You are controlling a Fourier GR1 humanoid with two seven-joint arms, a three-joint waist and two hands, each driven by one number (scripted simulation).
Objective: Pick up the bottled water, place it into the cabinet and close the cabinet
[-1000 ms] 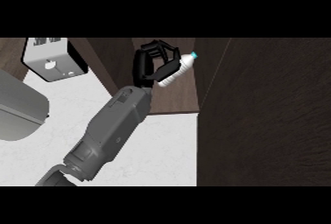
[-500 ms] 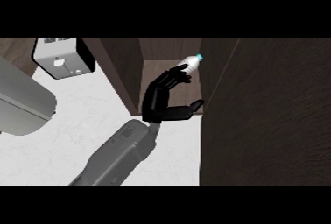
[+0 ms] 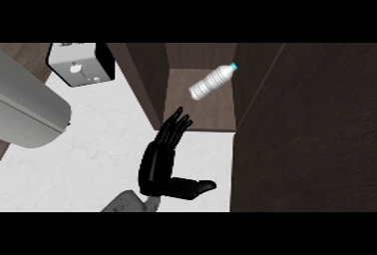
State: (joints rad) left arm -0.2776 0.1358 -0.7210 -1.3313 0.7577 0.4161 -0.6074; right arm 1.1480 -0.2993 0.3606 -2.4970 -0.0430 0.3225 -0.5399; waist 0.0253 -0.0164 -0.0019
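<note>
The bottled water (image 3: 212, 82) lies tilted inside the open cabinet (image 3: 200, 112), cap toward the upper right, apart from any hand. The left hand (image 3: 163, 158) hovers over the white counter (image 3: 95, 149) just in front of the cabinet, fingers straight and together, thumb spread sideways, holding nothing. A toaster (image 3: 80, 67) stands at the upper left.

A clear plastic bottled water (image 3: 211, 83) with a light blue cap lies tilted inside the open dark brown wooden cabinet (image 3: 202, 112), cap toward the upper right, apart from the hand. The robot's black left hand (image 3: 162, 162) is over the white marbled table (image 3: 95, 149) just before the cabinet's opening, fingers straight, thumb out to the right. A white boxy appliance (image 3: 77, 69) stands at upper left beside a grey rounded object (image 3: 26, 112)
</note>
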